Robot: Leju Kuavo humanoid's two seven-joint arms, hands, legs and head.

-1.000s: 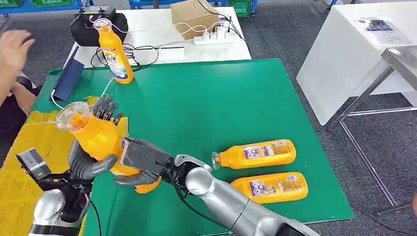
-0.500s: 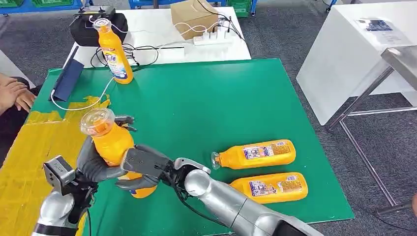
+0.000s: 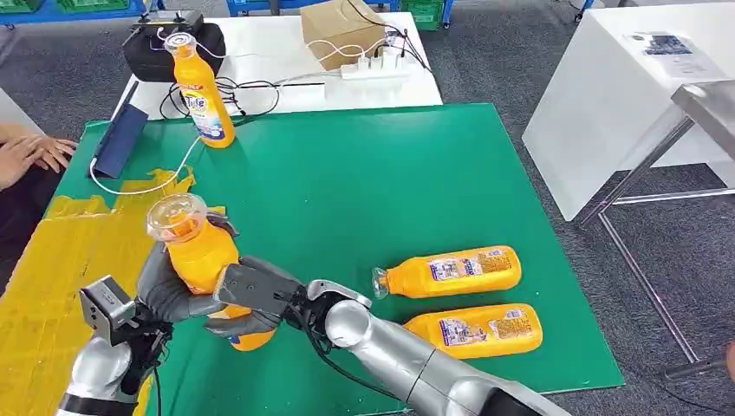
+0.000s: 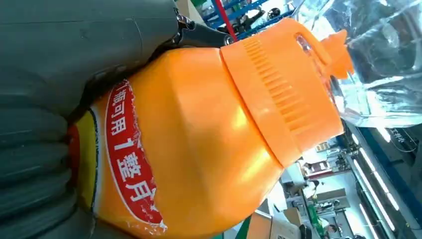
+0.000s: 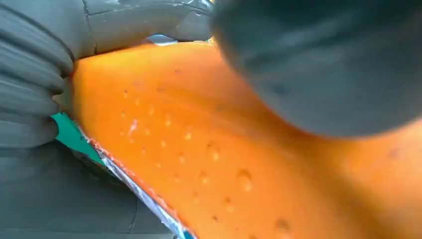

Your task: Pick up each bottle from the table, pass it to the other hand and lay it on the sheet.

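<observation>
Held bottle: an orange bottle (image 3: pixel 198 260) with a clear cap, upright and tilted a little toward the robot's left, raised above the near left part of the green sheet (image 3: pixel 347 182); the left wrist view shows its red label with white characters and ribbed orange collar (image 4: pixel 278 94)
Left hand: the left hand (image 3: pixel 169 290) wraps the bottle's body from the left side, thumb and fingers closed against it
Right hand: the right hand (image 3: pixel 247 299) grips the lower part of the same bottle from the right, fingers curled round it (both hands are on the bottle at once); the right wrist view shows the orange surface (image 5: pixel 209 159) pressed close against the grey thumb
Lying bottles: two orange bottles on their sides on the near right of the sheet, one (image 3: pixel 451 270) just beyond the other (image 3: pixel 477 329), caps pointing left, close together but whether touching I cannot tell
Standing bottle: one orange bottle (image 3: pixel 201 91) upright at the far left edge of the sheet
Yellow patch: yellow crumpled material (image 3: pixel 52 260) lies along the left side of the table
Behind the sheet: a white table (image 3: pixel 286 61) with a cardboard box (image 3: pixel 342 30), a power strip (image 3: pixel 374 68), cables and a black device (image 3: pixel 156 48)
Person: a person's hand (image 3: pixel 35 154) rests at the far left edge
</observation>
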